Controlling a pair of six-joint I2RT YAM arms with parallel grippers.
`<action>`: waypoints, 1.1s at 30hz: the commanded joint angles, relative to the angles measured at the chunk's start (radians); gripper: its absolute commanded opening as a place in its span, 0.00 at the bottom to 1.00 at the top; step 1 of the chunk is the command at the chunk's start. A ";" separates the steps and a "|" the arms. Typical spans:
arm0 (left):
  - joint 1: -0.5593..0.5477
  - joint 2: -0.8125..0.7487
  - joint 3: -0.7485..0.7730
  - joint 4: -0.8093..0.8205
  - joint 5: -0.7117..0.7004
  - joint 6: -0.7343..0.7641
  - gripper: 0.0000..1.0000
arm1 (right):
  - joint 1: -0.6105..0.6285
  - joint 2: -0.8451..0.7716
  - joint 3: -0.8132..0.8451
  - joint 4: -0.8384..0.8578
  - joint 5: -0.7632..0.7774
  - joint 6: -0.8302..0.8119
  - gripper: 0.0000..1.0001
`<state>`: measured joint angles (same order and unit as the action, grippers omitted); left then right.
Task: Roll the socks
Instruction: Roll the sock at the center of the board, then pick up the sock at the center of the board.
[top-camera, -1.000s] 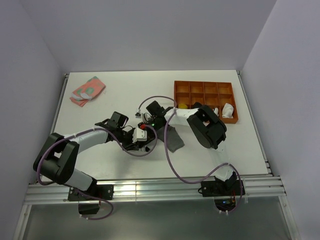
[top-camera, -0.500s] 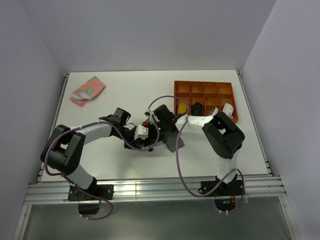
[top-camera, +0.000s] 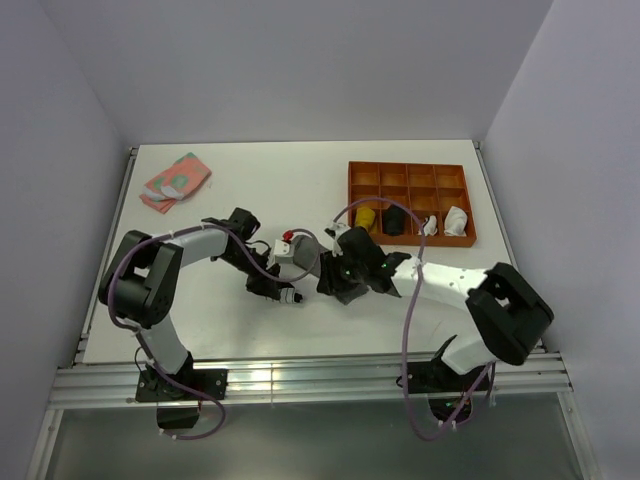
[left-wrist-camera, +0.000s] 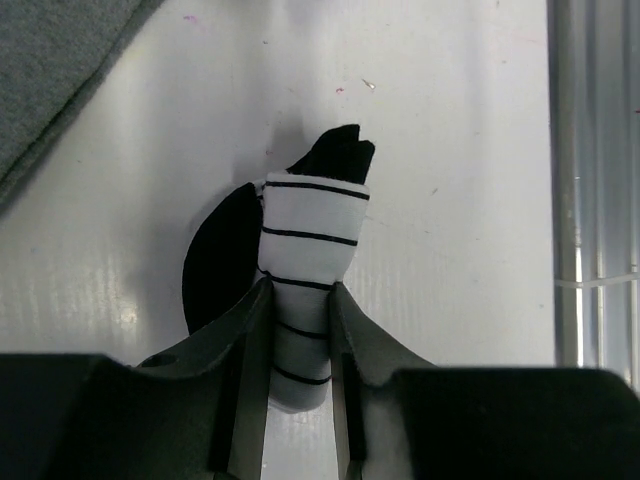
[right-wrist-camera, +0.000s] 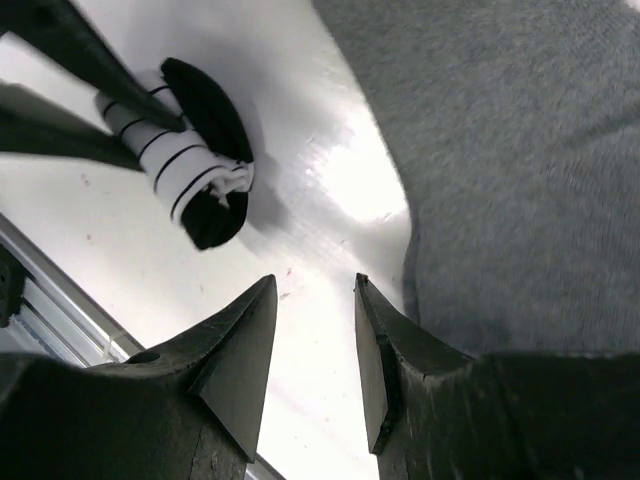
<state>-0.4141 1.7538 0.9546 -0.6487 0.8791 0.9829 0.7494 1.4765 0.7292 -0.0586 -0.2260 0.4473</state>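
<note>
- Left gripper was clamped on a white fabric sock with thin black stripes and black ends. Its 2 fingers pressed in from either side and pinched the fabric narrow.
- That sock was bunched into a short roll on the white table, near the front middle. One black end pointed away from the gripper and a black fold bulged out beside it.
- Right gripper stood open with nothing between the jaws, only bare table showing in the gap.
- A plain grey fabric sock lay flat just beside the right gripper. Its edge ran down behind 1 finger in the right wrist view.
- A strip of bare table separated the 2 socks; they did not touch.
- From above, both arms reached inward and the grippers sat close together.
- An orange plastic compartment tray sat at the far right. Its near row held a small yellow rolled bundle, a black rolled bundle and a white bundle.
- A pink and green folded cloth lay at the far left, close behind the left arm.
</note>
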 joint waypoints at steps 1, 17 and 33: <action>0.006 0.099 -0.015 -0.227 -0.132 0.033 0.08 | 0.050 -0.122 -0.062 0.112 0.109 0.002 0.45; 0.009 0.272 0.148 -0.404 -0.152 0.030 0.09 | 0.384 -0.015 0.093 0.085 0.395 -0.323 0.49; 0.011 0.306 0.145 -0.404 -0.164 0.025 0.09 | 0.508 0.142 0.260 0.011 0.369 -0.414 0.52</action>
<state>-0.3920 2.0071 1.1297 -1.1431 0.9165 1.0115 1.2194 1.6180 0.9134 -0.1219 0.1715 0.0978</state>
